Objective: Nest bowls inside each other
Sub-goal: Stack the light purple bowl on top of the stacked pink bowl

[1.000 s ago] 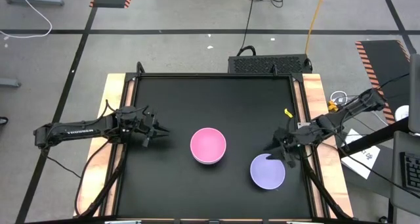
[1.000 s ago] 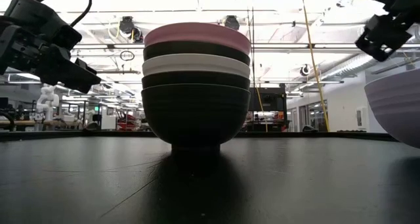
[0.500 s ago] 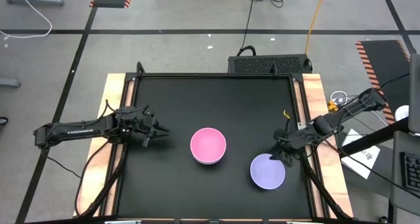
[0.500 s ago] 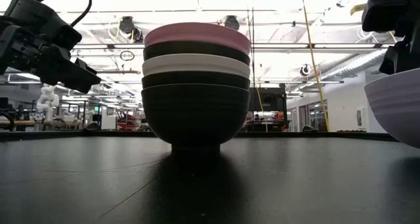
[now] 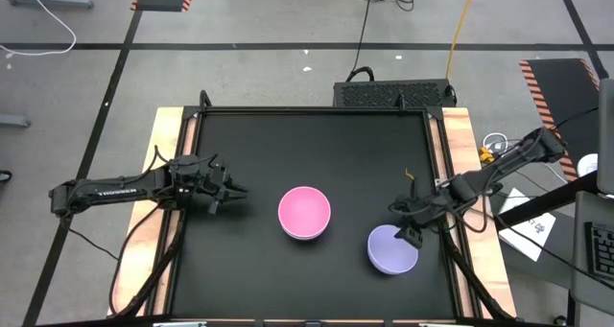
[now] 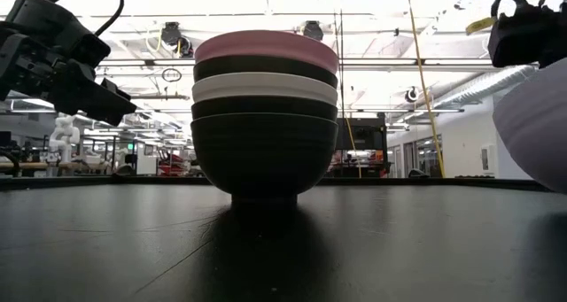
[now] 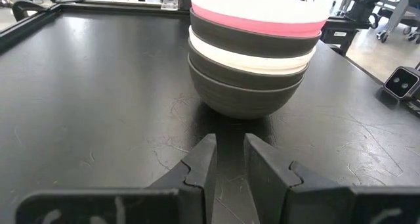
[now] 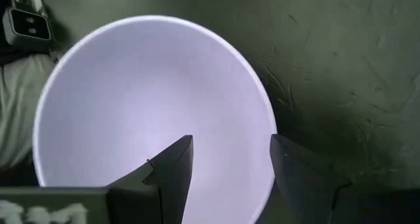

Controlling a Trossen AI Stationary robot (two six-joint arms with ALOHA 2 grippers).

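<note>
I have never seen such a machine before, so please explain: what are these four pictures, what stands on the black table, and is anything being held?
This is a robot with two dark arms working at a black table. One camera looks straight down from above, one looks level across the tabletop, and one sits on each arm's wrist.

In the middle stands a stack of nested bowls, the pink bowl on top, above black and white ones. A lavender bowl stands apart near the right edge.

The right end effector is over that bowl's rim, fingers open on either side of it, not yet closed. The left end effector waits beside the stack, fingers nearly together, holding nothing.
</note>
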